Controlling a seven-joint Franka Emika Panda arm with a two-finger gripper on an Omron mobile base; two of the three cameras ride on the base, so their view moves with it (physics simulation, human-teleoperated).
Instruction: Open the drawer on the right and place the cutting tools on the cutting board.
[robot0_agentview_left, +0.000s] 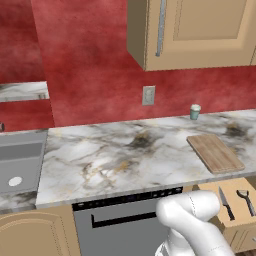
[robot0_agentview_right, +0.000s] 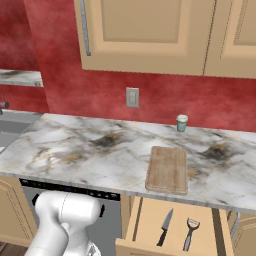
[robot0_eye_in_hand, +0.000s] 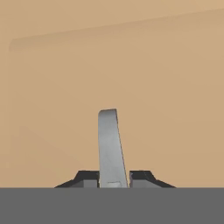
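The drawer (robot0_agentview_right: 172, 222) stands pulled out under the counter's right end, also seen as the drawer (robot0_agentview_left: 235, 200). In it lie the cutting tools: a black-handled knife (robot0_agentview_right: 164, 227) and a dark-handled tool with a rounded metal head (robot0_agentview_right: 190, 231); the knife (robot0_agentview_left: 226, 202) and the round-headed tool (robot0_agentview_left: 246, 199) appear again from the left. The cutting board (robot0_agentview_right: 167, 169), also the cutting board (robot0_agentview_left: 216, 152), rests on the counter just above the drawer. My gripper (robot0_eye_in_hand: 113, 179) is shut on the grey drawer handle (robot0_eye_in_hand: 109, 144), against the tan drawer front (robot0_eye_in_hand: 166, 87).
A small teal cup (robot0_agentview_right: 182, 122) stands by the red wall behind the board. A dark dishwasher front (robot0_agentview_left: 120, 222) sits left of the drawer, and a sink (robot0_agentview_left: 17, 165) lies far left. Upper cabinets (robot0_agentview_right: 145, 35) hang overhead. My white arm (robot0_agentview_left: 192, 225) reaches low in front of the dishwasher.
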